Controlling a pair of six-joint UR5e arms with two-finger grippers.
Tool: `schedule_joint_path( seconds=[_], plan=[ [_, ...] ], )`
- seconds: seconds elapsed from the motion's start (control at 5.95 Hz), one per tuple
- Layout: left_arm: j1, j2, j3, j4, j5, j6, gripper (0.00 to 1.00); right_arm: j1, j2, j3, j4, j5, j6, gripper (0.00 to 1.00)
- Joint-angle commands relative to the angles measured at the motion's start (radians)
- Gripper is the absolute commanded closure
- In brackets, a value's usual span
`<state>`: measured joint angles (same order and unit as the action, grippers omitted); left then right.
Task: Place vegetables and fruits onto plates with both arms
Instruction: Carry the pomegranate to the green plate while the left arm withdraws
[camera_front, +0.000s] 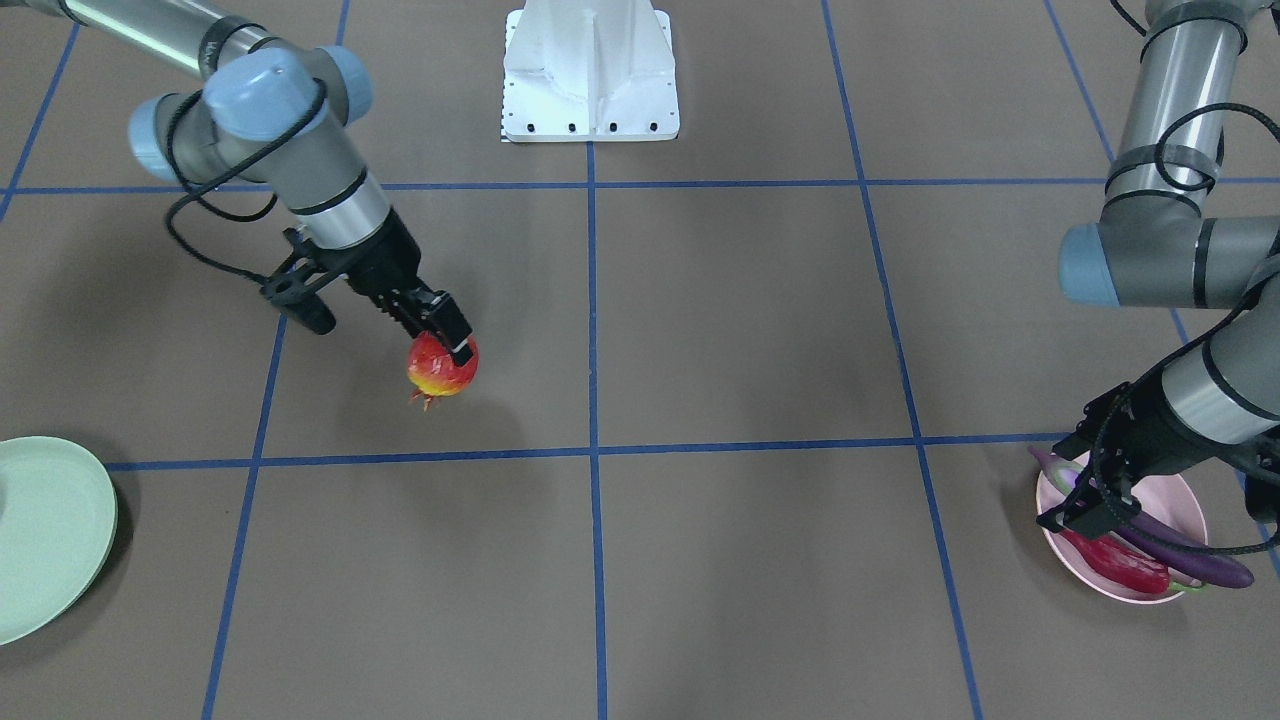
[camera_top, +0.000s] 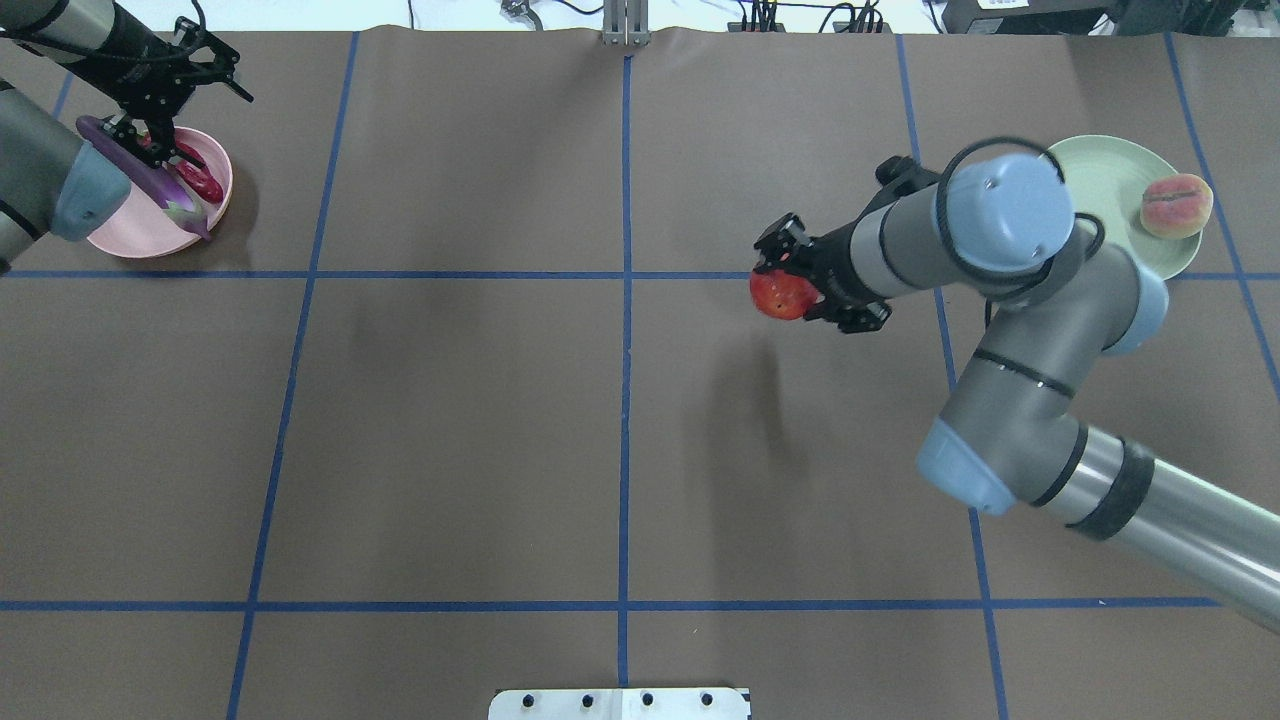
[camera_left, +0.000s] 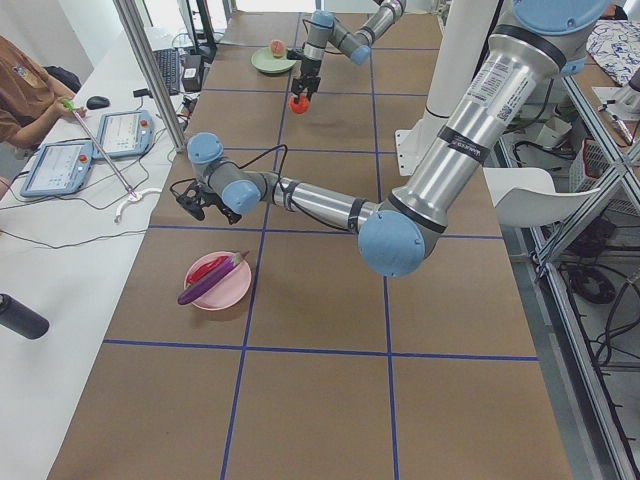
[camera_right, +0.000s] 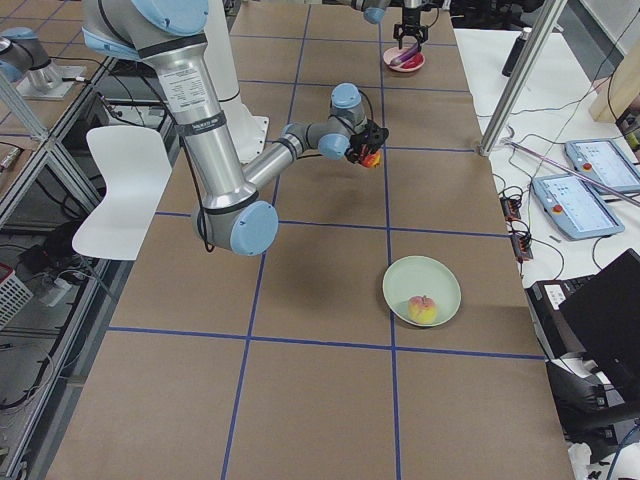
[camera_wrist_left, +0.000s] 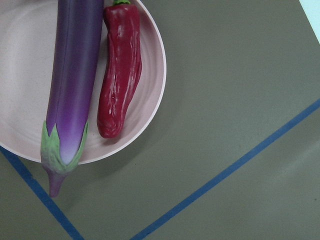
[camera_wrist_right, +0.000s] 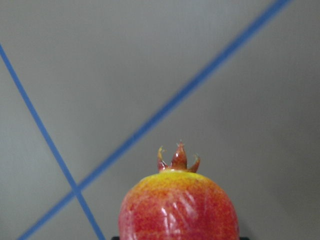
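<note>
The pomegranate (camera_front: 441, 366) is clamped in the right arm's (camera_top: 1000, 230) jaws, seemingly lifted off the desk (camera_top: 450, 400) and well apart from the green plate (camera_top: 1100, 160), where the peach (camera_top: 1176, 205) lies. This looks like the last carry, so next comes a swing over that plate's bare part, then lowering and release. Far from the green plate, the left wrist view shows plainly what the overhead half hides, eggplant (camera_wrist_left: 72, 75) and chili (camera_wrist_left: 120, 75) side by side on the pink plate (camera_wrist_left: 20, 100); the left arm's (camera_top: 40, 170) jaws are open.

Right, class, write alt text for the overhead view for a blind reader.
The right gripper holds a pomegranate above the table, right of centre. Top right, a peach sits on a green plate; top left, the left gripper hovers over a pink plate holding an eggplant and chili.
</note>
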<state>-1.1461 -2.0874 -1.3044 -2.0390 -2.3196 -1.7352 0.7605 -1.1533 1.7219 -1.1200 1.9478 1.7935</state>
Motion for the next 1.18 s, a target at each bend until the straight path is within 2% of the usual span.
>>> schedule_joint_path(
  seconds=[0.0,0.17,0.34,0.5,0.67,0.84,1.01],
  plan=[
    [0.028,0.094,-0.154,-0.001,0.003,0.026,0.0,0.175,-0.015,-0.004,-0.161,0.088,-0.336,1.0],
    [0.035,0.145,-0.208,0.0,0.002,0.178,0.0,0.228,-0.058,-0.005,-0.182,0.095,-0.494,1.0],
    [0.032,0.24,-0.251,-0.001,0.003,0.395,0.0,0.294,-0.099,-0.043,-0.181,0.133,-0.657,1.0],
    [0.005,0.359,-0.306,-0.001,0.003,0.638,0.0,0.369,-0.141,-0.101,-0.181,0.19,-0.868,1.0],
    [-0.032,0.438,-0.331,-0.001,0.003,0.812,0.0,0.426,-0.153,-0.202,-0.178,0.206,-1.067,1.0],
    [-0.059,0.47,-0.346,-0.001,0.003,0.883,0.0,0.436,-0.152,-0.293,-0.173,0.209,-1.186,1.0],
    [-0.085,0.512,-0.378,-0.003,0.003,0.939,0.0,0.436,-0.148,-0.342,-0.172,0.21,-1.222,1.0]
  ],
)
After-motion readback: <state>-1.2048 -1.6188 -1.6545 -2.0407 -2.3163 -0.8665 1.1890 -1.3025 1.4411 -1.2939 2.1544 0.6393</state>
